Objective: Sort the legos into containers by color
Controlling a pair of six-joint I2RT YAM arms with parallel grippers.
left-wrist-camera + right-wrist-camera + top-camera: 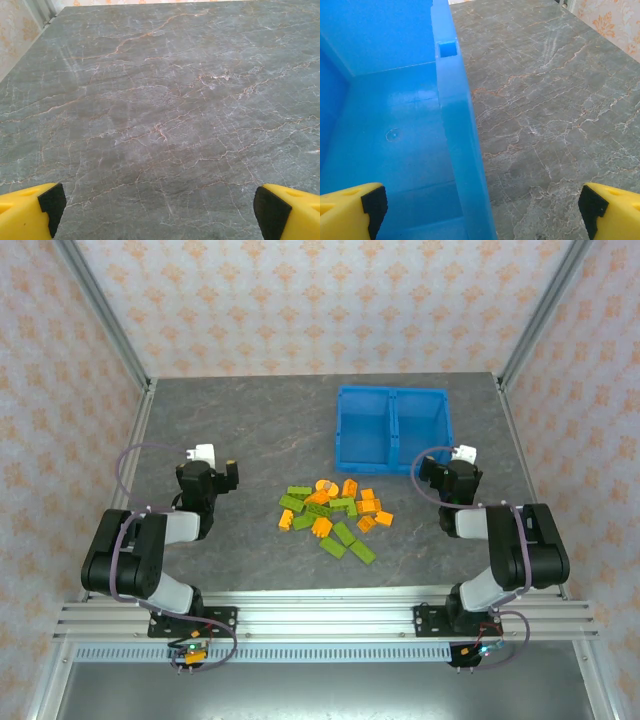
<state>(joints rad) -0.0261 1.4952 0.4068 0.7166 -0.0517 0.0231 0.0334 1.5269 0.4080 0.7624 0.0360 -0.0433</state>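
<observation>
A heap of olive-green and orange legos (pixel 333 515) lies mid-table between the arms. Behind it, to the right, stands the blue bin (pixel 392 428) with two compartments, both bare. My left gripper (pixel 212 472) hovers left of the heap, open, over bare table; its yellow fingers (pixel 30 212) frame nothing. My right gripper (pixel 450 472) sits at the bin's near right corner, open. In the right wrist view the bin's right wall (pixel 455 130) runs between the spread fingers (pixel 612 212), with the bare right compartment floor to its left.
The grey marble table (pixel 250 430) is ringed by an aluminium frame and patterned walls. A metal rail (pixel 320 615) carries both arm bases at the near edge. Open table lies left of the bin and behind the left gripper.
</observation>
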